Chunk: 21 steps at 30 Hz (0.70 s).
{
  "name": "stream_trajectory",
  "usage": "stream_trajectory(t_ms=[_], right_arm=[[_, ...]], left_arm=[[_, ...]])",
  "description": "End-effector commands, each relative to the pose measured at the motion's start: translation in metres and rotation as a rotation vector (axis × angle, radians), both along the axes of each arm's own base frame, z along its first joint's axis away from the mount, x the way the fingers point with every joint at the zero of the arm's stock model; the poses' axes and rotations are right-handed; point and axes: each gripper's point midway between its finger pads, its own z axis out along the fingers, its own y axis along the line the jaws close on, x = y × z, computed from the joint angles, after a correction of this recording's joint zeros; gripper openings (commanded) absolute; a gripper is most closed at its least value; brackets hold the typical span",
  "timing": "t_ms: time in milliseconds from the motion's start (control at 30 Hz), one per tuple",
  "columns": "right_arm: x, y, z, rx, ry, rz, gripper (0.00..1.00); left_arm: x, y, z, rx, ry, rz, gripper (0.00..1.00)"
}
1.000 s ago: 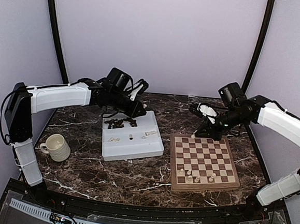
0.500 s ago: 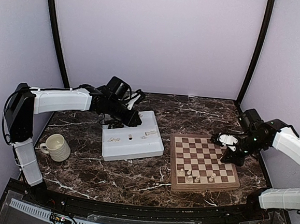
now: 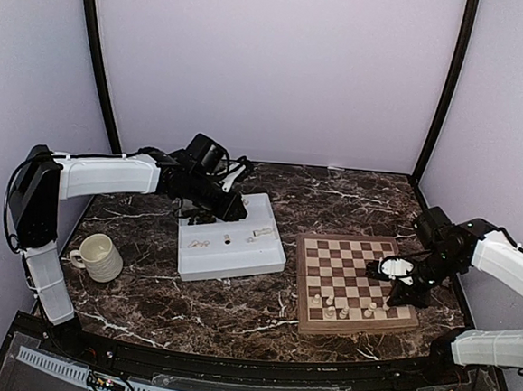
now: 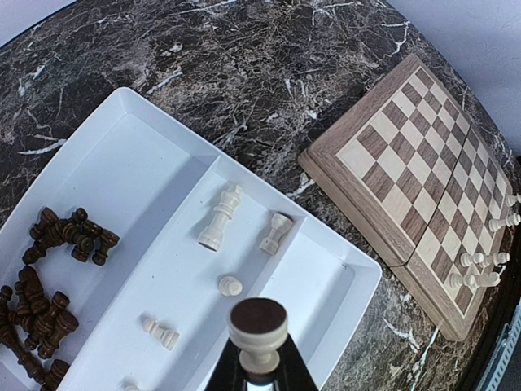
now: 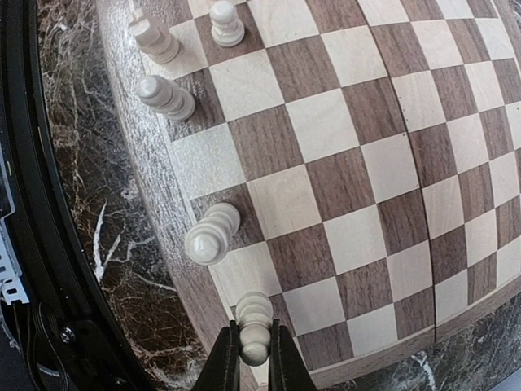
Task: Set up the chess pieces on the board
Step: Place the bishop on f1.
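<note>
The right gripper [image 5: 254, 346] is clenched on a cream pawn [image 5: 255, 322] at the near right corner of the board [image 3: 359, 248]. The pawn looks upright, its long axis running up toward the wrist camera. A second ago this gripper hung over the board's far edge. It has since swung across and come down at the near right corner.

The left gripper [image 4: 259, 360] grips a cream piece [image 4: 258, 326] above the white tray [image 3: 238, 262]. The piece's dark round underside faces the lens, so its long axis runs along the fingers with the head pointing away. This arm has shifted only slightly over the second.

Four more cream pawns [image 5: 213, 233] stand on the near rows beside the held one in the right wrist view.

In the tray, four loose cream pieces show fully:
- a tall one [image 4: 221, 218] lying on its side
- a shorter one [image 4: 277, 233] lying roughly parallel just beside it
- two small ones nearer the gripper

A fifth is cut off by the frame edge. The dark pieces [image 4: 49, 277] are heaped in the neighbouring compartment, too tangled to count.

The one board lies on the right half of the marble table [image 3: 235, 307]. The one tray is just to its left, and a single ribbed mug [image 3: 100, 257] stands at the near left.
</note>
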Motion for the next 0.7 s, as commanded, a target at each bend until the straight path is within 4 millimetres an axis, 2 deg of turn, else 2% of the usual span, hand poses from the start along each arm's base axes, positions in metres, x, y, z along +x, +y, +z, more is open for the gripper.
stream_trajectory(t_ms=[0, 667], right_arm=[[-0.004, 0.003, -0.004, 0.022, -0.004, 0.050, 0.02], [-0.007, 0.012, -0.021, 0.029, 0.020, 0.102, 0.04]], left_arm=[[-0.003, 0.007, 0.014, -0.002, -0.026, -0.002, 0.00], [-0.002, 0.008, 0.009, 0.018, -0.017, -0.004, 0.00]])
